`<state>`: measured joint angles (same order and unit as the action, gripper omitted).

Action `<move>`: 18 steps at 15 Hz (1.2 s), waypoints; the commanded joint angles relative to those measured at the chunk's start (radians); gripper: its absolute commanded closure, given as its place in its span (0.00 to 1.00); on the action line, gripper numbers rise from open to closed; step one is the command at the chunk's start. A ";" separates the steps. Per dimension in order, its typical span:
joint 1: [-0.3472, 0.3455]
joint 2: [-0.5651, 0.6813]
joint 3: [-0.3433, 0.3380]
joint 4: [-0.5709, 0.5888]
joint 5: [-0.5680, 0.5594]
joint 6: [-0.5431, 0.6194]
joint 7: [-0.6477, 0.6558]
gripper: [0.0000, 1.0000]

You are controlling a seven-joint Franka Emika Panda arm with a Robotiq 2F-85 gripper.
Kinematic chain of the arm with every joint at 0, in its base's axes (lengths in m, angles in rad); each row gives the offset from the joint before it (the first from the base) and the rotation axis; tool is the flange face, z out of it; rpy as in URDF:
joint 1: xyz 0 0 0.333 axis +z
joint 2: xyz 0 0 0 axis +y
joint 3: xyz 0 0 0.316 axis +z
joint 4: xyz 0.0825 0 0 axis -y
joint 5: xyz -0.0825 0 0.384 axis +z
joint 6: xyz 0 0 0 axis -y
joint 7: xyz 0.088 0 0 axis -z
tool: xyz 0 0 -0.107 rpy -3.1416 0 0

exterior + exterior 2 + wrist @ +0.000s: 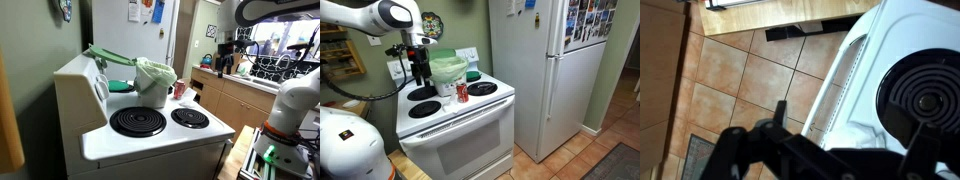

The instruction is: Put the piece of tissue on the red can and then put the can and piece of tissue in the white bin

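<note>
Fingers point(780, 118) stand spread as wide as they go, with nothing between them and nothing touching them. In the wrist view they hang over the front edge of the white stove point(865, 60), with brown floor tiles point(735, 90) below and a dark coil burner point(925, 100) off to one side. In an exterior view the fingers point(418, 68) hover above the front edge of the stove top, apart from the white bin point(447, 70). The bin sits at the back between the burners, with greyish sides and a crinkled pale green liner bunched over its rim. The red can point(462, 93) stands upright on the stove top just in front of the bin. It is small, pinkish red, much narrower than the bin and shorter. Both exterior views show it, here beside the bin point(155, 82) as a small red shape point(180, 90). A tall white fridge point(535, 70) stands next to the stove.
</note>
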<state>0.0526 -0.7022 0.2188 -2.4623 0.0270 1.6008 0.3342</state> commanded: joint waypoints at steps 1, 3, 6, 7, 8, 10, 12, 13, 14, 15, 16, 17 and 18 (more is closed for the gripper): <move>0.003 0.001 -0.003 0.002 -0.002 -0.002 0.002 0.00; 0.003 0.002 -0.003 0.002 -0.002 -0.002 0.002 0.00; -0.018 0.028 0.018 -0.016 0.000 0.081 0.070 0.00; -0.024 0.039 0.026 -0.026 0.007 0.136 0.109 0.00; -0.029 0.052 0.041 -0.040 -0.003 0.199 0.143 0.00; -0.040 0.095 0.070 -0.060 -0.013 0.310 0.216 0.00; -0.020 0.150 0.068 -0.068 0.032 0.390 0.241 0.00; -0.019 0.108 0.055 -0.056 -0.001 0.330 0.210 0.00; -0.015 0.132 0.059 -0.060 0.002 0.360 0.223 0.00; -0.014 0.149 0.059 -0.060 0.003 0.375 0.231 0.00; -0.013 0.160 0.059 -0.059 0.003 0.379 0.234 0.00; -0.013 0.163 0.058 -0.058 0.003 0.379 0.235 0.00; -0.013 0.162 0.058 -0.057 0.003 0.379 0.236 0.00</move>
<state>0.0279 -0.5418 0.2881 -2.5210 0.0366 1.9814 0.5649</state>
